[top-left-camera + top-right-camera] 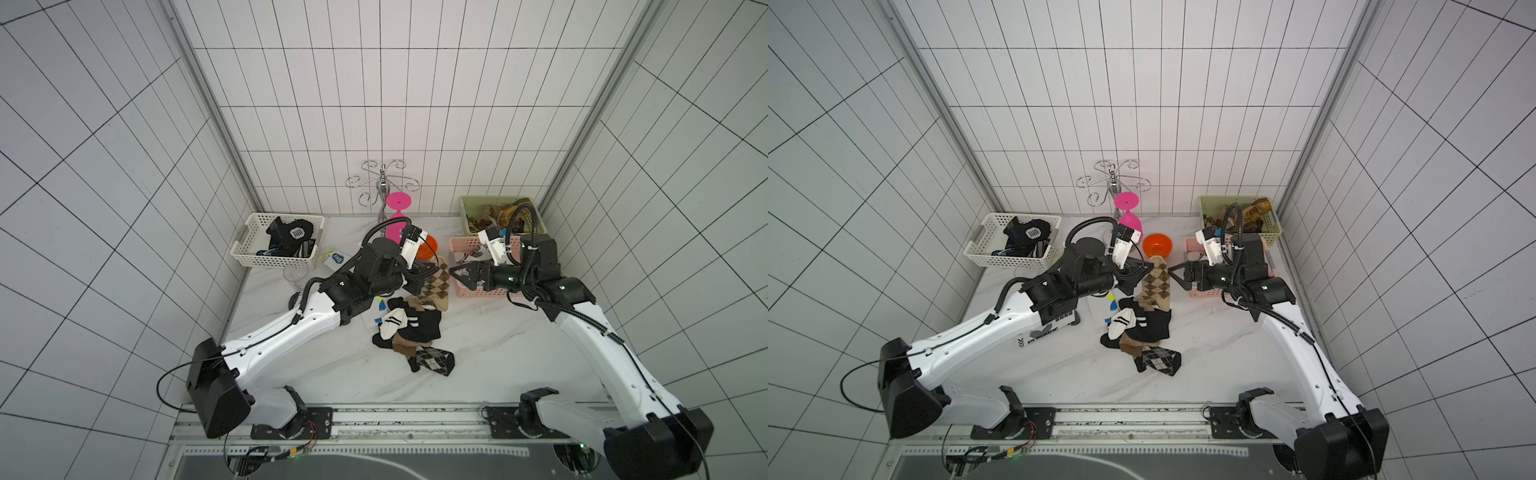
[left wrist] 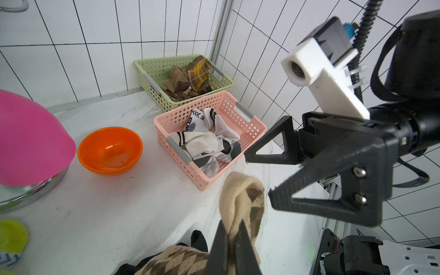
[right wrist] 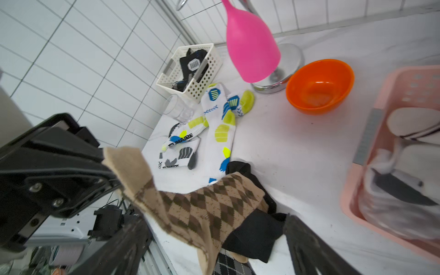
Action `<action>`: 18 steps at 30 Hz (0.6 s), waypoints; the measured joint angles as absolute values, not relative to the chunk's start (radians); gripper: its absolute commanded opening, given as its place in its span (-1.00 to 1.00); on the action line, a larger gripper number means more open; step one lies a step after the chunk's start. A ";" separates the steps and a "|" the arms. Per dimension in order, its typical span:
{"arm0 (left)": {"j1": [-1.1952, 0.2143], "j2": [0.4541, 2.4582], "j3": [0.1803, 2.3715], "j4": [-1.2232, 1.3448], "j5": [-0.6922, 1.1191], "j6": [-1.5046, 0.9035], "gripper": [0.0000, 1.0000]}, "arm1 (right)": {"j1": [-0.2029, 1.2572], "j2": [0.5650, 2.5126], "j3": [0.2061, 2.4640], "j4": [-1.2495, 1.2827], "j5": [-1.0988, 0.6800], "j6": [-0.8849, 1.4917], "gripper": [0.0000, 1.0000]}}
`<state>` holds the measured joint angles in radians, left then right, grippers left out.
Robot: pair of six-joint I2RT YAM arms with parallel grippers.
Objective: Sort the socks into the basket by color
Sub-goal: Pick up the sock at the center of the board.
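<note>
My left gripper [image 2: 231,223] is shut on the cream cuff of a tan argyle sock [image 1: 437,286], lifting that end off the pile of socks [image 1: 415,328]; the rest of the sock drapes down onto it. My right gripper [image 1: 454,274] stands open just right of the sock, its fingers [image 3: 297,235] either side of the sock's lower part without touching it. The pile holds black, white-striped and black argyle socks [image 1: 1158,359]. White socks with yellow-blue prints [image 3: 219,123] lie near the white basket [image 1: 249,253], which holds black socks.
A pink basket [image 2: 252,123] holds white socks and a green basket [image 2: 152,69] behind it holds brown ones, both at the right. An orange bowl [image 1: 1158,245], a chrome rack [image 1: 380,183] with a hanging pink goblet [image 3: 250,45], and a tipped clear glass [image 3: 176,108] stand at the back.
</note>
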<state>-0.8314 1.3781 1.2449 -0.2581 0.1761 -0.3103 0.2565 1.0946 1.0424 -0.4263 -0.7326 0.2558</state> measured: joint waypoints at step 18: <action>-0.817 1.406 1.432 -0.240 0.245 -0.385 -1.00 | 0.344 1.098 0.932 -0.207 -0.773 0.281 -0.09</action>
<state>-0.8165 1.4059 1.4319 -0.2401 0.2447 -0.3855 0.3439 1.0981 0.9321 -0.2070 -0.7731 0.2810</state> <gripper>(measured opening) 0.059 0.586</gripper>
